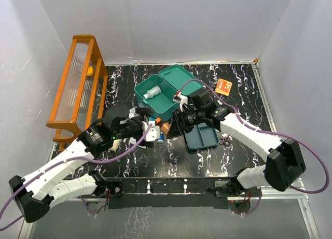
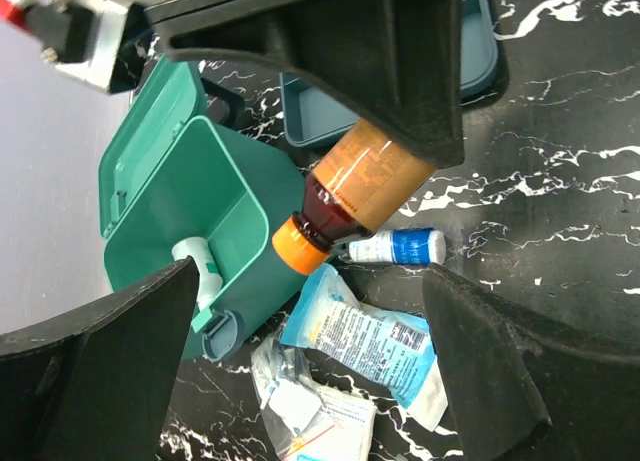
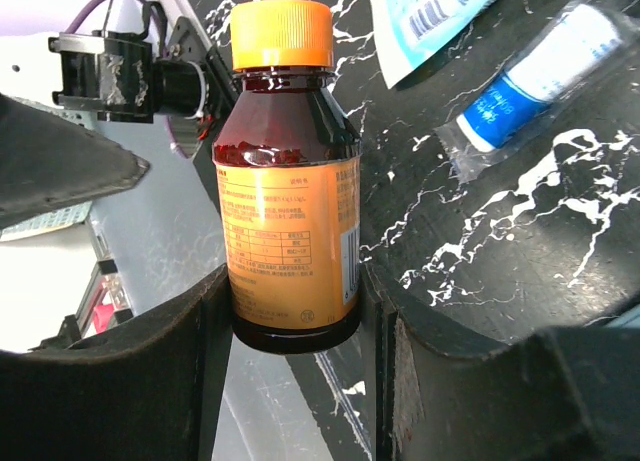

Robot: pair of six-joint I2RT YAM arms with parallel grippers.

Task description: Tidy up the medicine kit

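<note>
The teal medicine kit (image 1: pixel 167 105) lies open mid-table, its lid (image 1: pixel 179 77) back and a white bottle (image 1: pixel 152 92) inside. Its teal tray insert (image 1: pixel 205 140) rests to the right. My right gripper (image 3: pixel 290 293) is shut on a brown bottle with an orange cap (image 3: pixel 288 171), holding it off the table just in front of the box (image 2: pixel 190 196). My left gripper (image 2: pixel 300 376) hangs open over a blue-white sachet (image 2: pixel 365 336) and a clear bag of small packets (image 2: pixel 310 411). A small blue-and-white tube (image 2: pixel 400 247) lies beside the bottle (image 2: pixel 360 186).
An orange wooden rack (image 1: pixel 78 88) stands along the left edge. A small orange packet (image 1: pixel 223 86) lies at the back right. White walls close in the black marbled table (image 1: pixel 233 161) on three sides.
</note>
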